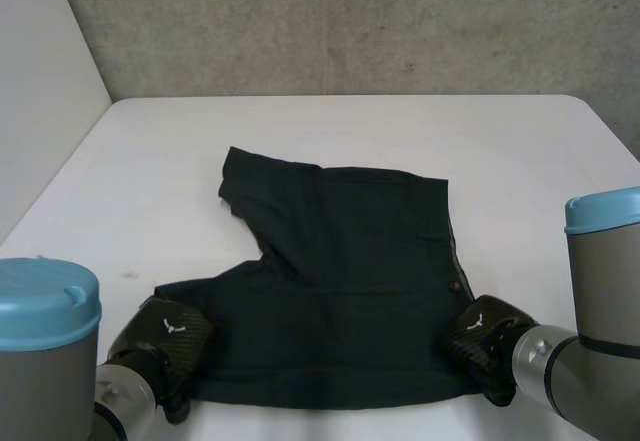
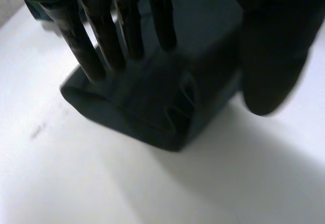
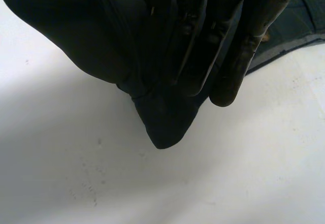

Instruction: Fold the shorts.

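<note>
The shorts [image 1: 350, 281] lie spread out on the table [image 1: 150, 161]. The left hand [image 1: 165, 336] is open at one near corner of the shorts. The right hand [image 1: 485, 336] pinches the other near corner. If one corner slips out, or one hand lifts faster, the fold could come out crooked. The head view shows the whole shorts. The right wrist view shows the corner bunched up in its hand.
</note>
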{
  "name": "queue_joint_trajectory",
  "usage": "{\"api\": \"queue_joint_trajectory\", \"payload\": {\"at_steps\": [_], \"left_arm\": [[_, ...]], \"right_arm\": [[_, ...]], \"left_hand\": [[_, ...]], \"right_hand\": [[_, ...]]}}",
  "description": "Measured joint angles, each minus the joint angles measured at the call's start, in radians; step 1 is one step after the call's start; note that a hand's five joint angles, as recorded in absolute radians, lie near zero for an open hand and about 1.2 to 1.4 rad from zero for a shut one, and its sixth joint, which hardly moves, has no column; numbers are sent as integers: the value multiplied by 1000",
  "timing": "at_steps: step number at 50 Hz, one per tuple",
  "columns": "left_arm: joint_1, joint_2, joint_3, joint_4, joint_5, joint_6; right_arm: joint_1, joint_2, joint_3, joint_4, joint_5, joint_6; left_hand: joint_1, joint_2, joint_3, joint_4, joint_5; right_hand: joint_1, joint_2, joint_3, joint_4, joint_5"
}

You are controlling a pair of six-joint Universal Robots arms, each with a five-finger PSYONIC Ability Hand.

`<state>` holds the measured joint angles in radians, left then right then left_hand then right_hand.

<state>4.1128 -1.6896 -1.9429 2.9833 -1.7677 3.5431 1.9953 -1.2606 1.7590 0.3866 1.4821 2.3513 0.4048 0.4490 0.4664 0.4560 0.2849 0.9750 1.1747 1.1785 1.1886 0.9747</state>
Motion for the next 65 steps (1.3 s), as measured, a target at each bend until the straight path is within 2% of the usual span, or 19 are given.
{"api": "queue_joint_trajectory", "payload": {"at_steps": [1,3,10,16,19,24,30,36,41,65], "left_arm": [[-3,13,10,0,2,2],[-1,27,29,6,4,5],[66,5,149,73,39,9],[172,-155,308,137,178,-1],[216,-288,420,142,255,-24],[251,-448,571,111,295,-87],[289,-633,798,-14,302,-207],[299,-749,979,-133,302,-289],[297,-785,1055,-162,303,-307],[207,-914,1298,-149,307,-294]], "right_arm": [[-2,-1,2,2,0,-4],[-7,-3,2,-2,-2,-10],[-16,-3,-4,-55,-7,-7],[-13,-2,-4,-112,-7,0],[-11,-2,-1,-131,-7,4],[-10,-1,0,-141,-7,10],[-10,3,1,-155,-7,15],[-10,8,2,-162,-7,16],[-10,11,4,-164,-8,16],[-10,44,14,-184,-8,16]], "left_hand": [[-86,-105,-109,-113,-116],[-107,-146,-160,-160,-167],[-103,-149,-164,-160,-169],[-25,-71,-96,-83,-82],[55,5,-9,3,1],[85,38,22,38,36],[135,88,70,87,82],[138,92,72,90,83],[134,87,68,78,72],[80,25,14,8,-2]], "right_hand": [[0,0,0,0,2],[0,0,0,0,3],[0,0,0,0,3],[0,0,0,0,3],[0,0,0,0,3],[0,0,0,0,3],[0,0,0,0,3],[0,0,0,0,4],[0,0,0,0,10],[0,0,0,0,20]]}}
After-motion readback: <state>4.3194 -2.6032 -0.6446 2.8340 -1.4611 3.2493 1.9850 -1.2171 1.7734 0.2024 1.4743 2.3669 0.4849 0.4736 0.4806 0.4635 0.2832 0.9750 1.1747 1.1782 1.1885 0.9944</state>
